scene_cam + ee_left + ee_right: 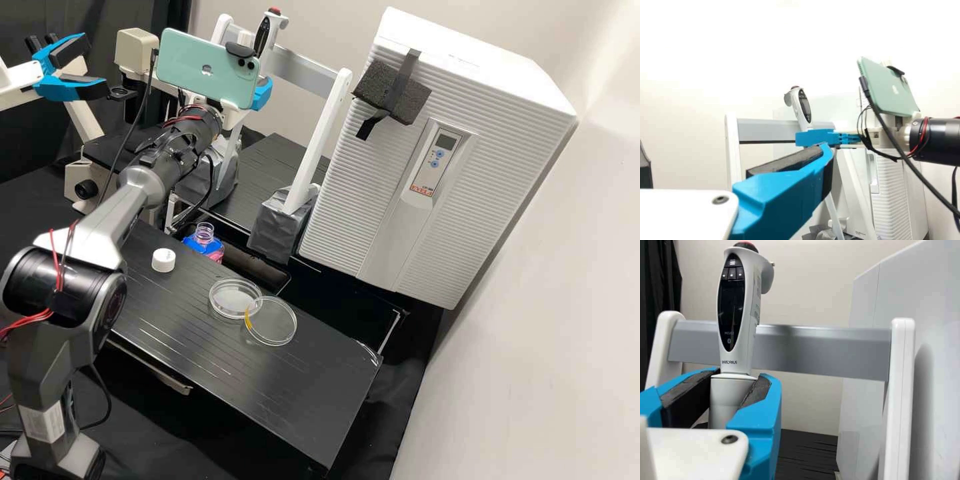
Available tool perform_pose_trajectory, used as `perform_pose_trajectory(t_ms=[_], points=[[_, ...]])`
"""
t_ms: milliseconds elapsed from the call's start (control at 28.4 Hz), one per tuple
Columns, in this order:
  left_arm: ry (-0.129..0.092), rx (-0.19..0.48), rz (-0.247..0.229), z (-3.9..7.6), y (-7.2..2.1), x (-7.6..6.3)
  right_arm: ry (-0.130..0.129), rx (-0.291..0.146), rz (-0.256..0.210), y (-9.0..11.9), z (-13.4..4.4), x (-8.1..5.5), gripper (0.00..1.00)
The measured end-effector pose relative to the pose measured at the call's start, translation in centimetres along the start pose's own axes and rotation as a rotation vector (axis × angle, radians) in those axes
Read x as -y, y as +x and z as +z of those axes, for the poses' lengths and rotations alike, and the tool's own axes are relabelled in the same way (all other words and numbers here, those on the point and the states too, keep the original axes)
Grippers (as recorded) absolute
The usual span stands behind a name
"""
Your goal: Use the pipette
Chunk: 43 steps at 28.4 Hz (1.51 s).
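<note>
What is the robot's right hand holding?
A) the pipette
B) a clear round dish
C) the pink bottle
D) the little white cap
A: the right hand is clamped on the white body of the pipette up by the stand, while the cap and the bottle sit untouched down on the bench.

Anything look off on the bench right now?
One petri dish overlaps the rim of the other dish, with a small yellow piece lying where they meet. The bottle stands open, its white cap loose beside it.
</note>
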<state>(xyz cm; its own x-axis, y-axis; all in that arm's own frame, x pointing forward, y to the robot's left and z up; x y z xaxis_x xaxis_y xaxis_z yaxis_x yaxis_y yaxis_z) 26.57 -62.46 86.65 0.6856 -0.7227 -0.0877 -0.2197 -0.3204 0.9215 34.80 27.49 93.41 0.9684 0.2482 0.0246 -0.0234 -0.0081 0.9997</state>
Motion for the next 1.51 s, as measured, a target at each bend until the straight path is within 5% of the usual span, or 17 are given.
perform_pose_trajectory(t_ms=[106,176,458,985,1408,1443,1513], points=[[-0.007,-0.001,-0.001,0.0,0.0,0.0,-0.018,0.012,-0.011,0.5,0.3,0.3,0.0],[-0.022,-0.001,-0.001,0.0,0.0,0.0,-0.006,0.019,-0.018,0.7,0.4,0.5,0.0],[-0.025,0.003,-0.002,0.1,0.04,0.1,0.034,0.047,-0.059,1.4,1.1,1.6,0.0],[-0.029,0.008,-0.005,0.3,0.07,0.2,0.063,0.061,-0.069,1.5,1.7,2.1,0.0],[-0.034,0.015,-0.011,0.5,0.17,0.3,0.024,0.074,-0.039,1.4,2.7,2.4,0.0],[-0.034,0.015,-0.011,0.5,0.17,0.3,0.024,0.075,-0.037,1.4,2.7,2.4,1.0],[-0.034,0.015,-0.011,0.5,0.17,0.3,0.028,0.071,-0.037,1.4,2.7,2.4,1.0]])
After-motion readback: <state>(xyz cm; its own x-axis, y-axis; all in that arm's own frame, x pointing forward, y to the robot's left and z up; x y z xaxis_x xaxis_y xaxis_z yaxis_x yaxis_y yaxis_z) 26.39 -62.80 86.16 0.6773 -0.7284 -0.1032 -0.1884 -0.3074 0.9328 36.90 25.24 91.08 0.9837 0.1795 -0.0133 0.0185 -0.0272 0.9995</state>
